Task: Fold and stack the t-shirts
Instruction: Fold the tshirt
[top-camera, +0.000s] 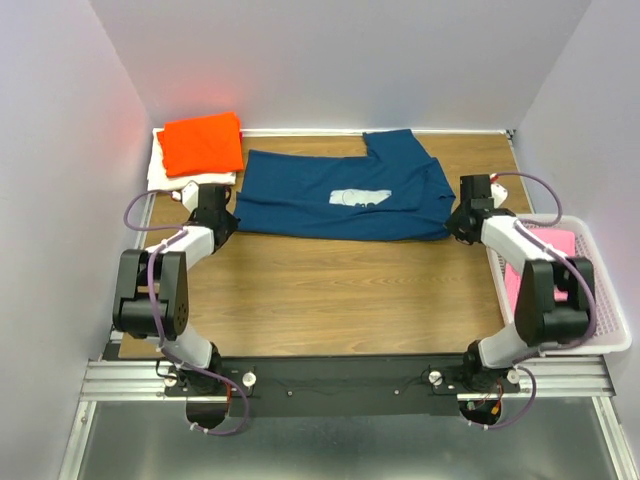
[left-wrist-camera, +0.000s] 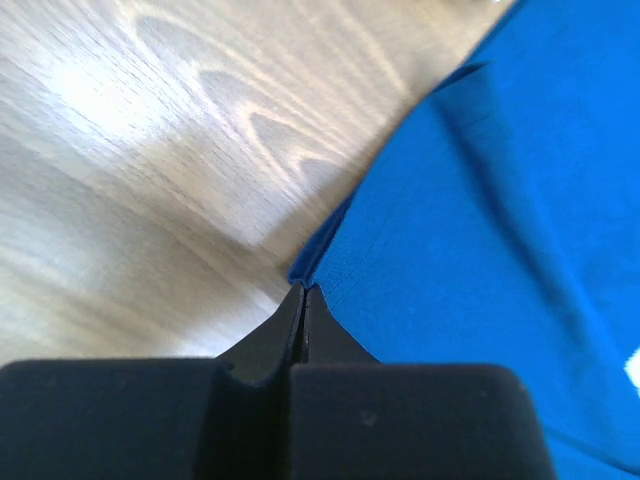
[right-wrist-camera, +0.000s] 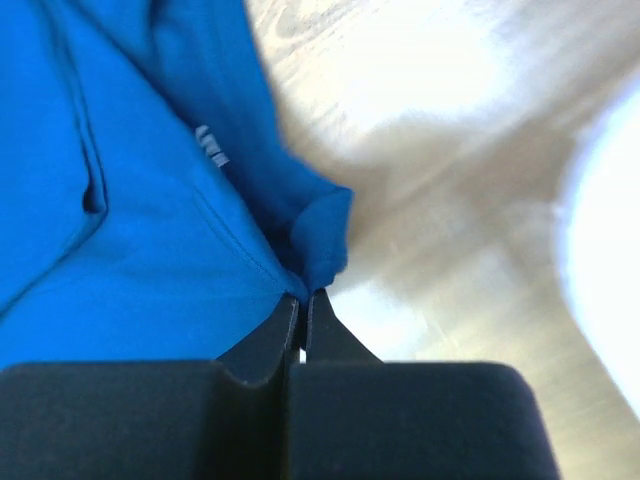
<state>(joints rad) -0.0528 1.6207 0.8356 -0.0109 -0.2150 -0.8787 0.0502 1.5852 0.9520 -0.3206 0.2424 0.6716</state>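
Note:
The navy blue t-shirt (top-camera: 345, 190) with a small white print lies partly folded across the far middle of the table. My left gripper (top-camera: 232, 222) is shut on its near left corner, seen pinched at the fingertips in the left wrist view (left-wrist-camera: 303, 288). My right gripper (top-camera: 455, 224) is shut on its near right corner, where the cloth bunches at the tips in the right wrist view (right-wrist-camera: 303, 296). A folded orange t-shirt (top-camera: 203, 142) lies on a cream-white t-shirt (top-camera: 160, 170) at the far left. A pink t-shirt (top-camera: 540, 262) lies in the basket; no red one shows.
A white plastic basket (top-camera: 600, 290) stands at the table's right edge beside my right arm. Grey walls enclose the table on three sides. Bare wood (top-camera: 340, 290) lies between the navy shirt and the arm bases.

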